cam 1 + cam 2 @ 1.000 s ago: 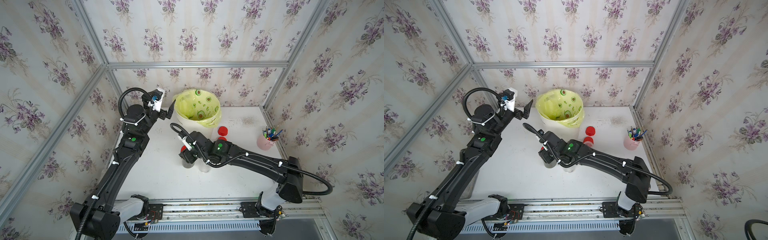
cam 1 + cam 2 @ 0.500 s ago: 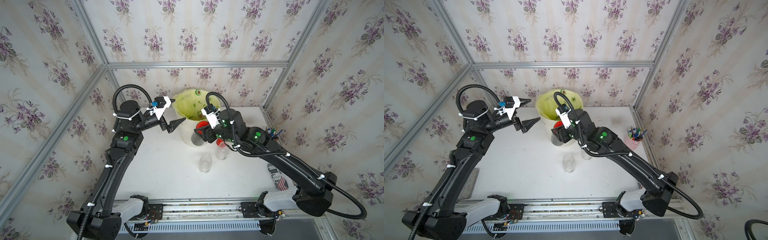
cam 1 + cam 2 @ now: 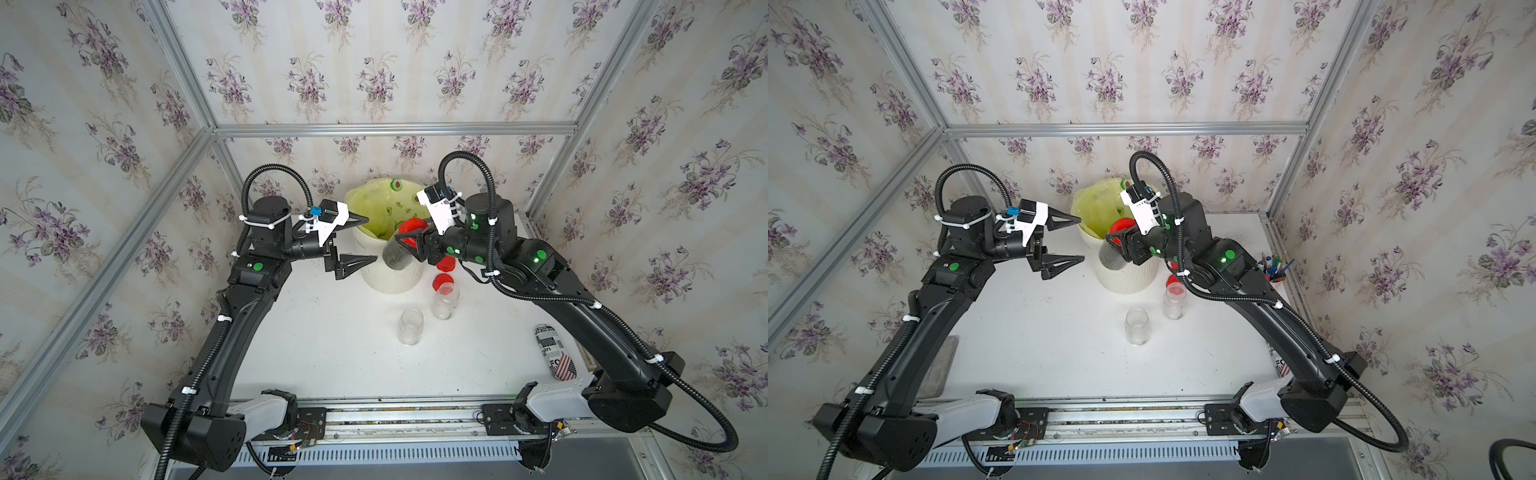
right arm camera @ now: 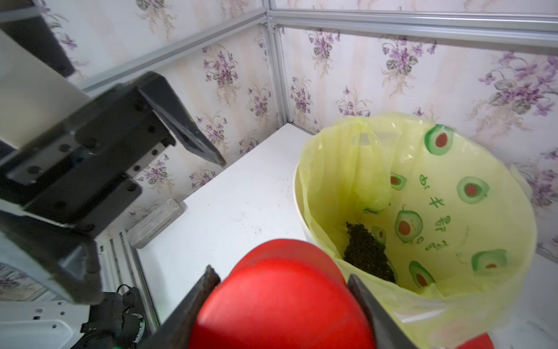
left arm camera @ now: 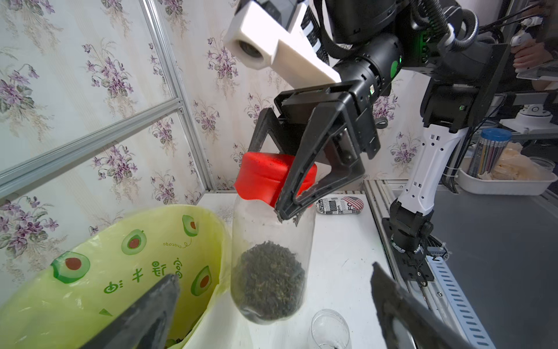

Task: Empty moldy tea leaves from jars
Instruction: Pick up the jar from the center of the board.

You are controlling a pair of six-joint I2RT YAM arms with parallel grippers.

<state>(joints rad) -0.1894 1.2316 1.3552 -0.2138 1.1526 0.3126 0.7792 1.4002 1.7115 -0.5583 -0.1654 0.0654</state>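
Two jars (image 3: 410, 326) stand empty on the table (image 3: 332, 353). The third jar (image 5: 271, 235) hangs just beside the bin (image 3: 390, 278), moldy tea leaves (image 5: 267, 281) at its base, the right gripper (image 3: 409, 243) clamped on its red cap (image 5: 262, 175). The left gripper (image 3: 371, 238) is spread wide, facing the jar body without touching. Close it squarely on the clear wall below the cap, then twist before tipping.

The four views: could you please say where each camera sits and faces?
Both top views: above the robot, looking down on the table; left arm and right arm show.
Left wrist: behind the left gripper, facing the capped jar; own open fingertips show.
Right wrist: behind the right gripper, looking past the cap into the bin; own fingers show.
Both wrist views share cap and bin.
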